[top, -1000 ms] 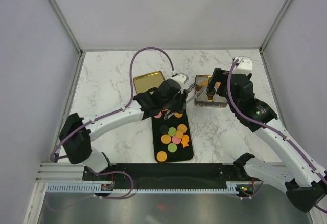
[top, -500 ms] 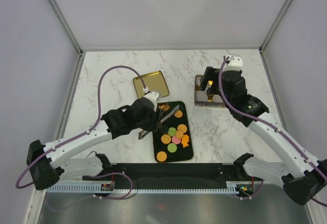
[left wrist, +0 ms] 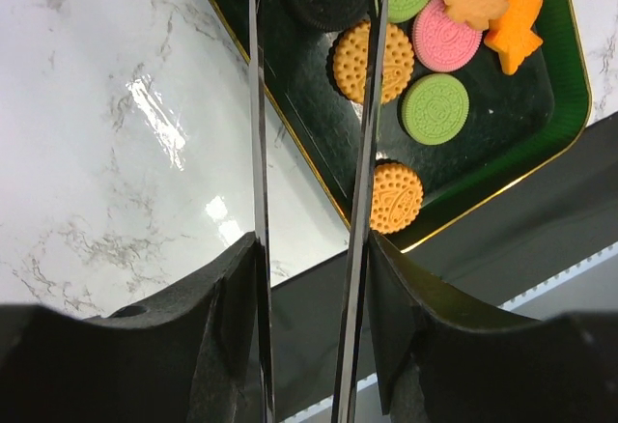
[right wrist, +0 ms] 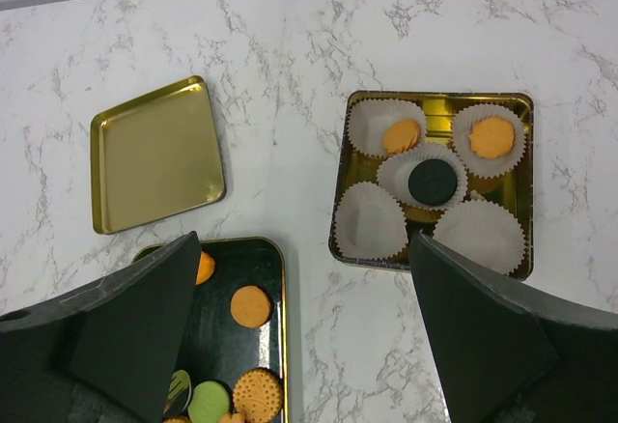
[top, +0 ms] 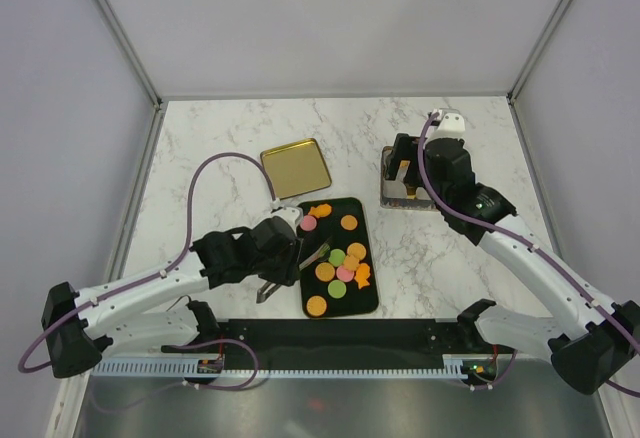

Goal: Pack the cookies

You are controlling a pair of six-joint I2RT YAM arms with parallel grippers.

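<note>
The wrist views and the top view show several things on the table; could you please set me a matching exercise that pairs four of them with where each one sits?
Things:
1. dark brown round cookie
2. flat square gold metal lid
3. orange star-shaped cookie
4. thin metal tongs

Places:
A. on the black rectangular tray
B. between the fingers of the left gripper
C. in a white paper cup inside the square gold tin
D. lying directly on the white marble table

Pairs: 1-C, 2-D, 3-A, 4-B
</note>
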